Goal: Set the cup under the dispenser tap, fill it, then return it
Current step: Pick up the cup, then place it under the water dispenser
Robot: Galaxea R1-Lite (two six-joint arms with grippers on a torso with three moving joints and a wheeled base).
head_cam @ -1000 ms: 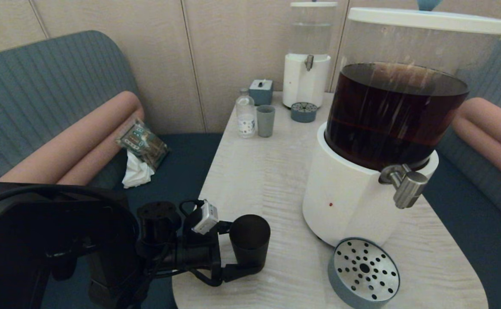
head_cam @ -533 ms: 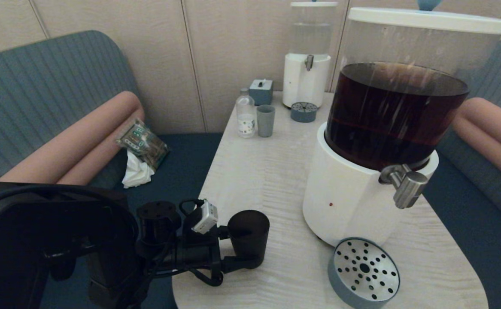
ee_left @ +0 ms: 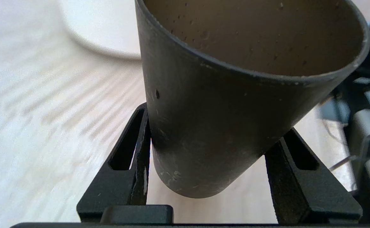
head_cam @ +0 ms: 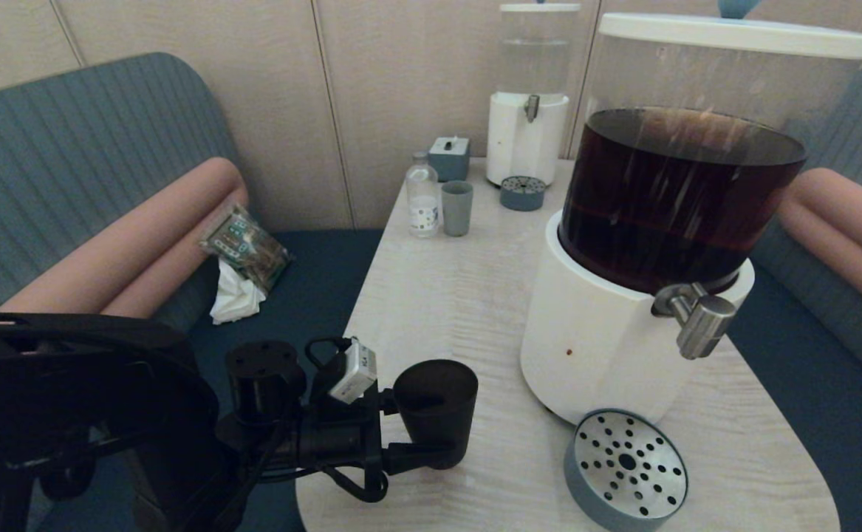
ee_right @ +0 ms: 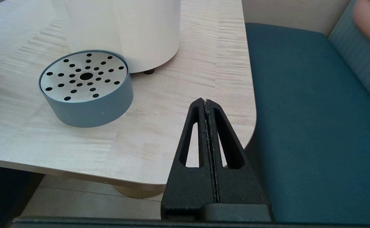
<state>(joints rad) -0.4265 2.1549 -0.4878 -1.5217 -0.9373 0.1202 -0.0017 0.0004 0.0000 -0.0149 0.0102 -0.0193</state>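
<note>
The small matte black tapered cup (head_cam: 435, 412) is held just above the pale wood tabletop (head_cam: 445, 295), well left of the round perforated grey drip tray (head_cam: 626, 468) beneath the brushed-steel dispenser tap (head_cam: 700, 319). The left gripper (head_cam: 419, 425) has its jaws clamped on the cup's lower body, closed in from wide apart a second ago; the cup now leans slightly. The right gripper (ee_right: 207, 104), jaws together, idles right of the tray.

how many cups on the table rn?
2, one of them lifted just off it. The black cup is near the table's front left edge, between the left gripper's fingers. The grey-green cup stands at the far end beside the small bottle. The dispensers might hide more.
</note>
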